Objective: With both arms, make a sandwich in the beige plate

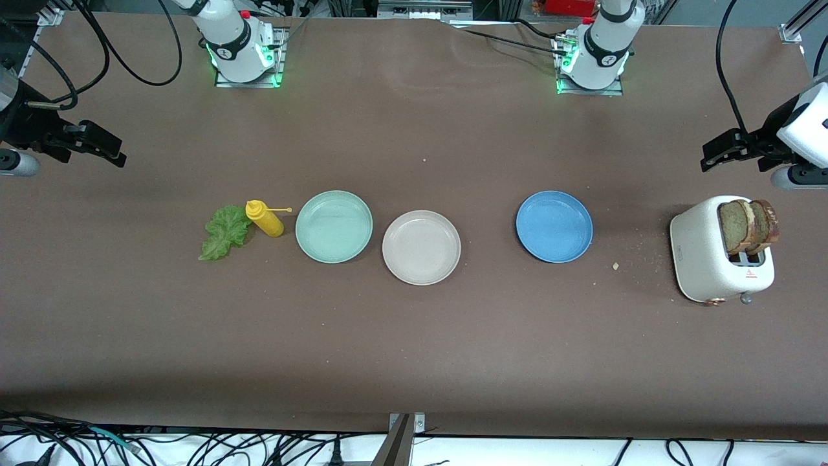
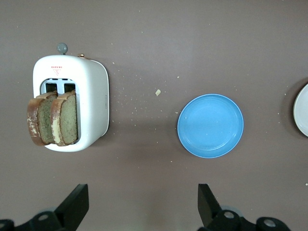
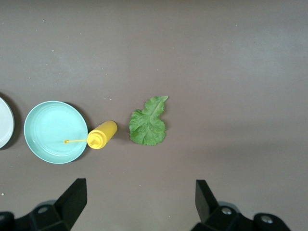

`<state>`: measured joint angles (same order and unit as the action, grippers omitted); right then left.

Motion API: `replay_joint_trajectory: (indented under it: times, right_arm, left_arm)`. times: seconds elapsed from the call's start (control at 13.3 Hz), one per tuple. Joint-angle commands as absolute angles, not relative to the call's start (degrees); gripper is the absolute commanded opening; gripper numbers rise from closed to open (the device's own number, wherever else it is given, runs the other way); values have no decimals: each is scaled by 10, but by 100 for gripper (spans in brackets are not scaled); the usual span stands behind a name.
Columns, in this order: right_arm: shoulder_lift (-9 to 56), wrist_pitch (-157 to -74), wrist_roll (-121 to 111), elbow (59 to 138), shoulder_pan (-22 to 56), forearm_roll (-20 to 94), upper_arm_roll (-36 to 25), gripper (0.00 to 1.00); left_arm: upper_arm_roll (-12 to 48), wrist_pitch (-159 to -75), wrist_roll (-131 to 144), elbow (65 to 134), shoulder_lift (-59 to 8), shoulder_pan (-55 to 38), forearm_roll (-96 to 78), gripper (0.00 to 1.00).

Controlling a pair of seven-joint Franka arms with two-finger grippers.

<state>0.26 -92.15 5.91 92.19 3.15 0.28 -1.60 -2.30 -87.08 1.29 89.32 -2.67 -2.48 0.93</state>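
The beige plate [image 1: 421, 248] lies bare near the middle of the brown table [image 1: 414, 349], between the mint-green plate [image 1: 334, 226] and the blue plate [image 1: 554, 226], and a little nearer the front camera than either. No sandwich is built: the two bread slices [image 1: 748, 226] stand upright in the white toaster [image 1: 715, 262] at the left arm's end of the table, and the lettuce leaf [image 1: 224, 233] lies flat at the right arm's end, just beside a yellow squeeze bottle [image 1: 264, 218] standing upright next to the mint-green plate. The left pincer [image 2: 143, 204] hangs over bare table near the toaster, fingers spread wide, holding nothing. The right pincer [image 3: 140, 202] hangs over bare table near the lettuce leaf, likewise spread and empty
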Motion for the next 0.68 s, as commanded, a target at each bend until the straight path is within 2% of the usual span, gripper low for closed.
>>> replay_joint_trajectory:
  times: [0.0, 0.6]
  right_arm:
    - [1, -916, 56, 918, 32, 4, -17, 100]
    - [-1, -913, 55, 918, 32, 4, -17, 100]
  left_arm:
    - [-23, -867, 3, 882, -31, -26, 24, 100]
    - [-23, -867, 3, 882, -31, -26, 25, 100]
